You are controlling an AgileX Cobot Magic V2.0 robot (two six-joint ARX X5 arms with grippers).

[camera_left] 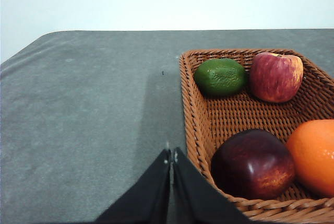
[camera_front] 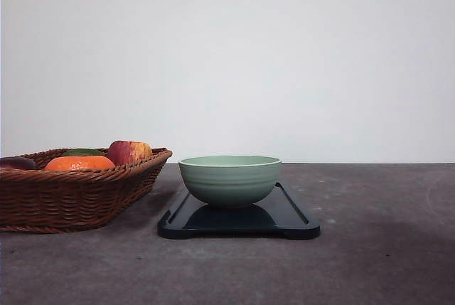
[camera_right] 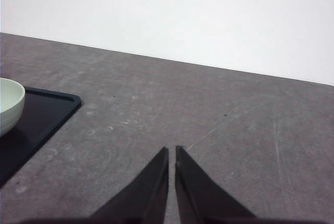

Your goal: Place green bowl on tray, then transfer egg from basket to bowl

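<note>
The green bowl (camera_front: 229, 179) stands upright on the dark tray (camera_front: 298, 223) in the middle of the table; its edge (camera_right: 9, 104) and the tray's corner (camera_right: 47, 114) also appear in the right wrist view. At the left sits the woven basket (camera_front: 67, 195) holding fruit. The egg is hidden from view. My left gripper (camera_left: 171, 156) is shut and empty, hovering over the table just outside the basket's wall (camera_left: 194, 109). My right gripper (camera_right: 171, 152) is shut and empty over bare table, off to the side of the tray.
In the basket lie a red-yellow apple (camera_left: 275, 77), a green lime (camera_left: 221, 76), a dark red apple (camera_left: 253, 164) and an orange (camera_left: 314, 155). A white wall stands behind the grey table (camera_front: 384, 248).
</note>
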